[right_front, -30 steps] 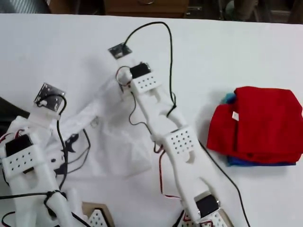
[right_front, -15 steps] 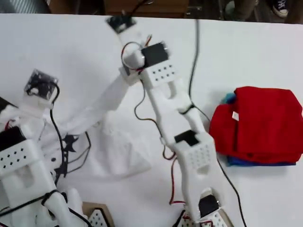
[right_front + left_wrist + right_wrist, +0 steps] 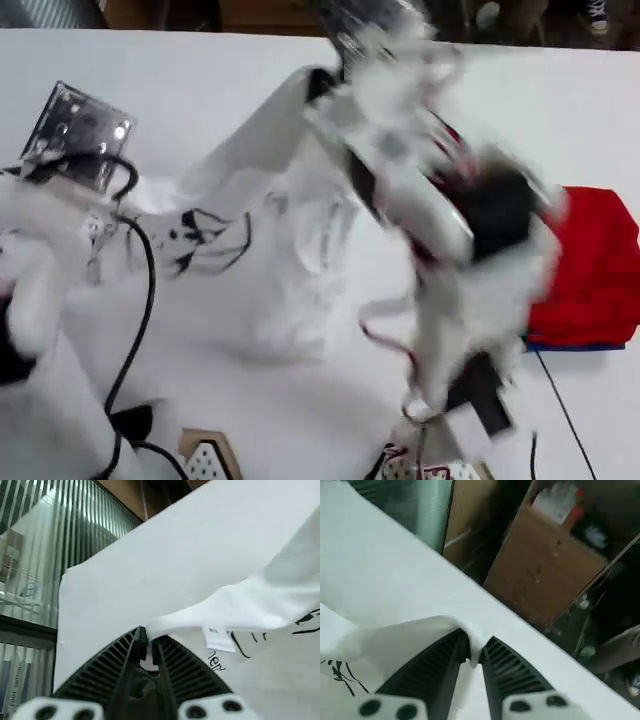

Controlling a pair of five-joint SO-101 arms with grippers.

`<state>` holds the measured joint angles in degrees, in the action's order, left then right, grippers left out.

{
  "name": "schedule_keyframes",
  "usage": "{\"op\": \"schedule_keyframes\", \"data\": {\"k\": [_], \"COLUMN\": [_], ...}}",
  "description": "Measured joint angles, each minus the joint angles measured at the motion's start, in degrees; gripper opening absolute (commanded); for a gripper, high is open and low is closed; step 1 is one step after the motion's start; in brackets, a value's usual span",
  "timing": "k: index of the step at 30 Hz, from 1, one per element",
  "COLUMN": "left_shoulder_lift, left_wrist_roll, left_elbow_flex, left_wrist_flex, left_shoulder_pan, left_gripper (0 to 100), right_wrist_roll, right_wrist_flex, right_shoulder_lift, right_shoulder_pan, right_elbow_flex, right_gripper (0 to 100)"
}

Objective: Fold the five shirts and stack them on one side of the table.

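A white shirt (image 3: 270, 250) with black print hangs stretched between both grippers above the table (image 3: 150, 60). My left gripper (image 3: 149, 642) is shut on one of its edges, close to the sewn-in label (image 3: 218, 640); in the high view it sits at the left (image 3: 140, 195). My right gripper (image 3: 474, 652) is shut on another edge of the white shirt (image 3: 395, 640), raised near the far side (image 3: 320, 85). On the right lies a folded red shirt (image 3: 590, 270) stacked on a blue one (image 3: 570, 347), partly hidden behind the right arm.
A brown piece (image 3: 205, 455) lies at the front edge between the arm bases. Black cables (image 3: 140, 300) trail along the left arm. A wooden cabinet (image 3: 545, 575) stands beyond the far edge, and slatted panels (image 3: 50, 540) beyond the left side.
Both arms have risen and pulled the white shirt up off the table. The right arm swung up toward the far edge, and the shirt now spreads wider between the grippers.
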<state>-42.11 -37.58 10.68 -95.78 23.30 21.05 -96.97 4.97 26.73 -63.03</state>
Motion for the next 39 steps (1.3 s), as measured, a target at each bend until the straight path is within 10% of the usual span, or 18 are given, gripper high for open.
{"op": "schedule_keyframes", "data": {"k": [9, 39], "left_shoulder_lift": [-1.0, -19.8], "left_wrist_roll": [0.0, 3.2], "left_elbow_flex": [14.3, -1.8], "left_wrist_flex": [-5.6, -4.5], "left_shoulder_pan": [0.0, 3.4], "left_gripper": [2, 2], "right_wrist_roll": [6.9, 9.8], "right_wrist_flex": [0.0, 11.2], "right_shoulder_lift": [17.8, 30.3], "right_shoulder_pan": [-10.0, -14.2], "right_elbow_flex": [-0.1, -0.3], "right_gripper": [2.0, 2.0]}}
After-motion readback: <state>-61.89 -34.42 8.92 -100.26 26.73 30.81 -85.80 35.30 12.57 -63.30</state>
